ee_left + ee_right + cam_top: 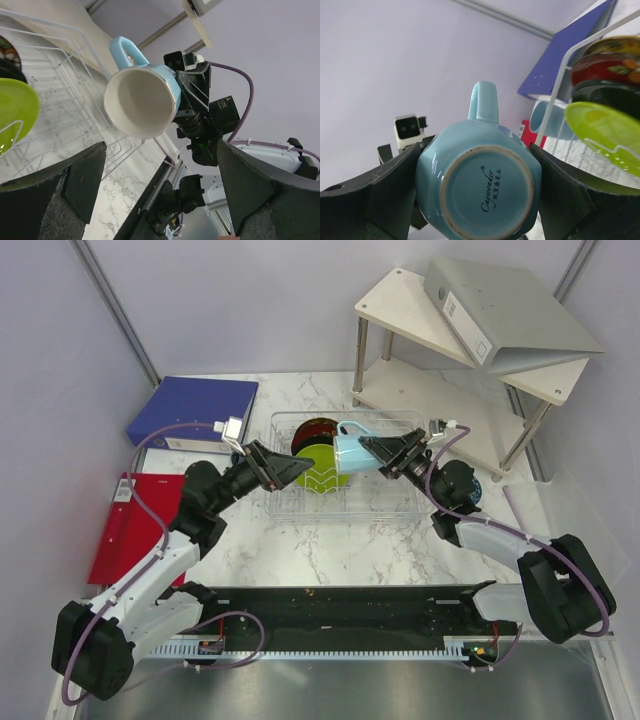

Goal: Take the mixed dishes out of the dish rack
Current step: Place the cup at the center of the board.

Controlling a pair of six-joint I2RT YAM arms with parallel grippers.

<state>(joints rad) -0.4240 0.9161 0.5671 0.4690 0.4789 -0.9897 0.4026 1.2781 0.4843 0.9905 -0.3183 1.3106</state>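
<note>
**Blue cup held sideways over the rack**

The right claw [372, 452] grips 1 light blue cup [350, 450] by its sides, base toward the wrist, handle toward the back, mouth facing the left claw [287, 468]. The cup hangs above the dish rack [340, 508] on the marble counter [330, 550]. The left claw stands wide open, holding nothing, just beside the lime-green plate [318, 476], upright in the rack with darker dishes [316, 430] behind it.

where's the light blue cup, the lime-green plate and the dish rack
light blue cup [140, 102]: left wrist view, on its white inside wall
lime-green plate [312, 462]: top external view, on its green face
dish rack [385, 502]: top external view, on its bare clear floor, near the front edge
</note>
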